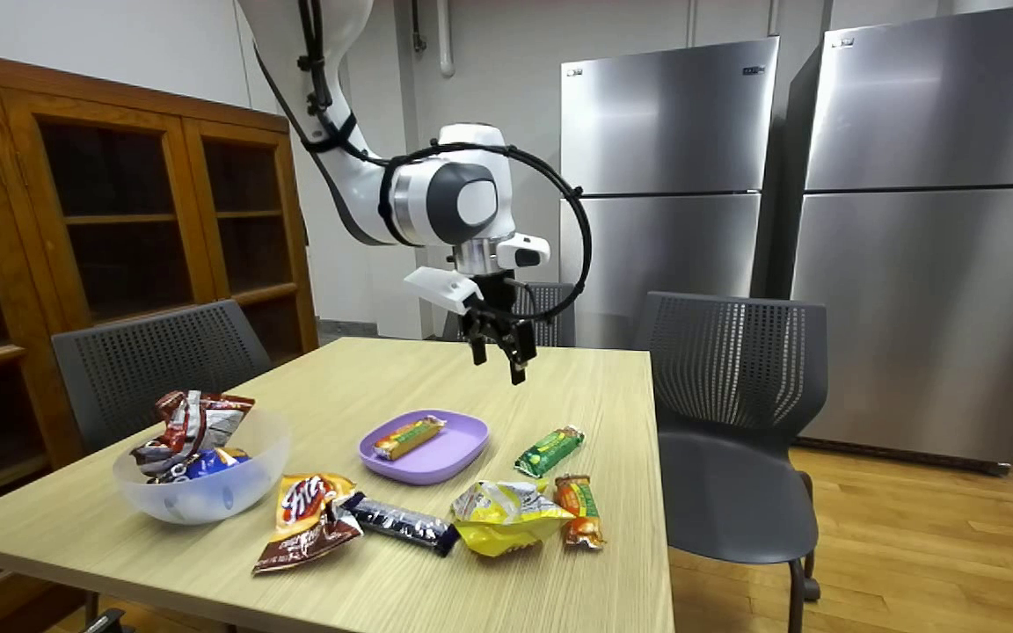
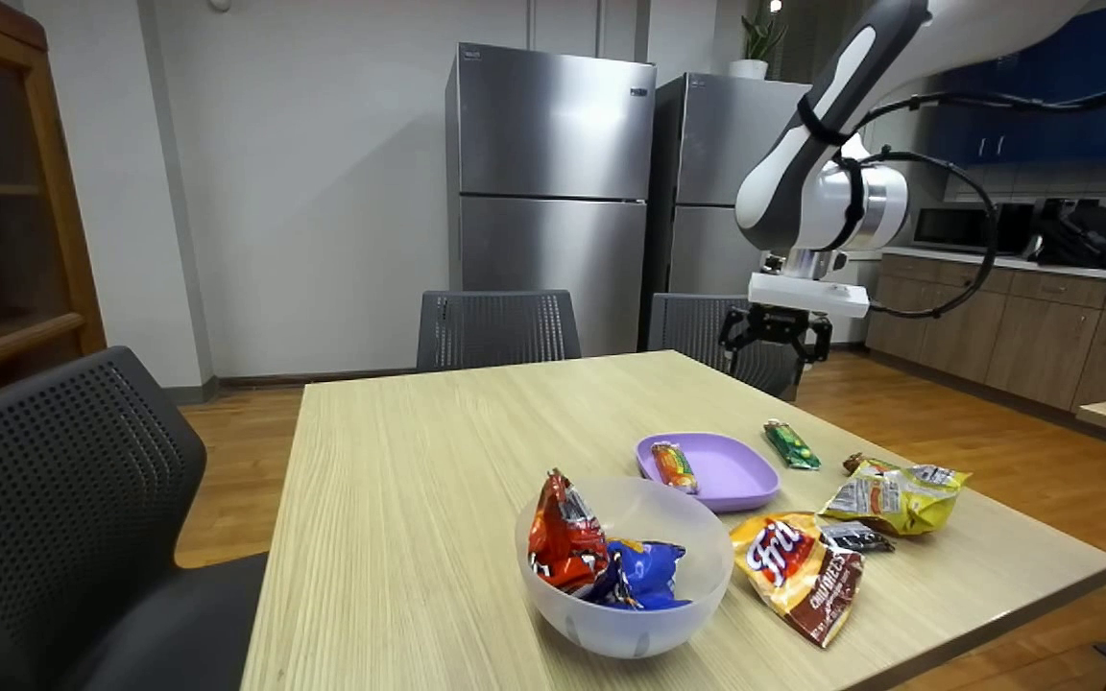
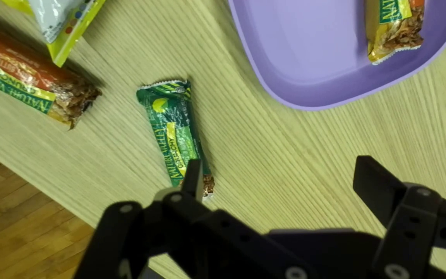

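My gripper (image 1: 498, 367) hangs above the table with its jaws wide apart and nothing between them. In the wrist view, the left finger (image 3: 192, 176) overlaps the lower end of a green Nature Valley wrapper (image 3: 170, 128), which lies flat on the wood below. That green bar (image 1: 549, 451) is just right of a purple plate (image 1: 449, 453) in an exterior view. An orange-and-yellow granola bar (image 2: 675, 468) rests inside the plate, along one side. Another orange granola bar (image 3: 14, 73) lies at the left in the wrist view, beside a yellow bag (image 1: 511, 523).
A frosted bowl (image 2: 625, 629) holds a red-brown packet (image 1: 199, 422) and a blue packet (image 2: 647, 571). Close to it lie an orange-brown chip bag (image 2: 783, 566) and a dark-wrapped bar (image 1: 401, 521). Chairs (image 1: 735, 422) surround the table (image 2: 419, 499).
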You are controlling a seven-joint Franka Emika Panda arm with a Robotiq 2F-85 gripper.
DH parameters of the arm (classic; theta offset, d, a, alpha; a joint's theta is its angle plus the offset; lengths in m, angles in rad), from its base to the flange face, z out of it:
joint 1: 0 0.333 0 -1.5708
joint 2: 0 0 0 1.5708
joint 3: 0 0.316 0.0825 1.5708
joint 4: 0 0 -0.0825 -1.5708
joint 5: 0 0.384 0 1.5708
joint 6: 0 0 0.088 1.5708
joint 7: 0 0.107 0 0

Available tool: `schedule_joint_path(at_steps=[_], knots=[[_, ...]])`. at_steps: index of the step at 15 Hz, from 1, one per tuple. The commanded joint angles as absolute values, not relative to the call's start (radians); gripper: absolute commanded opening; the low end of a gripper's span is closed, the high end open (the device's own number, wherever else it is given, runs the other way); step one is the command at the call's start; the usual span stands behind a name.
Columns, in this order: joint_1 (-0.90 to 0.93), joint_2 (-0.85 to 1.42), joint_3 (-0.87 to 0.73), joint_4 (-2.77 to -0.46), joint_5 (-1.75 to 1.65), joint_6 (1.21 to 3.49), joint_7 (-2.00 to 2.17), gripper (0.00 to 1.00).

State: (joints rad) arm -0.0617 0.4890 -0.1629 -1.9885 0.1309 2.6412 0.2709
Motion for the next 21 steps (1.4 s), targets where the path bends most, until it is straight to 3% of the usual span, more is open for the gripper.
schedule_joint_path(at_steps=[1, 21], knots=[[-0.096, 0.522, -0.158, -1.946, 0.129, 2.642, 0.246, 1.0], [-0.171, 0.775, -0.148, -1.742, 0.133, 2.654, 0.18, 1.0]])
